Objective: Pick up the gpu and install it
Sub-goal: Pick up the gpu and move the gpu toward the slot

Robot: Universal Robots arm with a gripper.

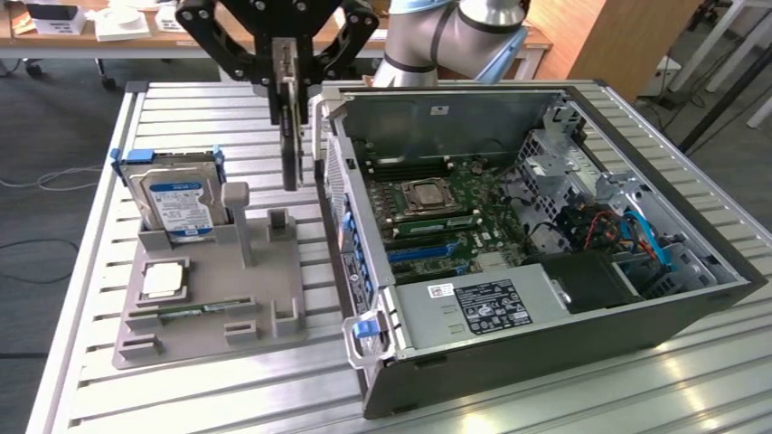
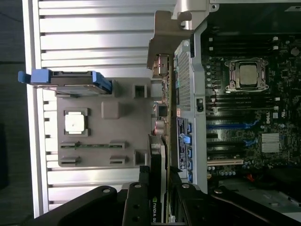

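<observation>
The gpu (image 1: 289,149) hangs clamped in the tool (image 1: 289,80); wrist view shows its bracket (image 2: 165,29).

Slatted metal table (image 1: 181,398) — on it a grey parts holder (image 1: 217,307) beside an open computer case (image 1: 579,353).

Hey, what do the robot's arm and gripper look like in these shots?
The silver-grey tubular arm has smooth rounded joints and a light blue cap band. The matte black gripper is built of jointed linkage bars with round pivot pins, narrowing to two slim fingers.
</observation>
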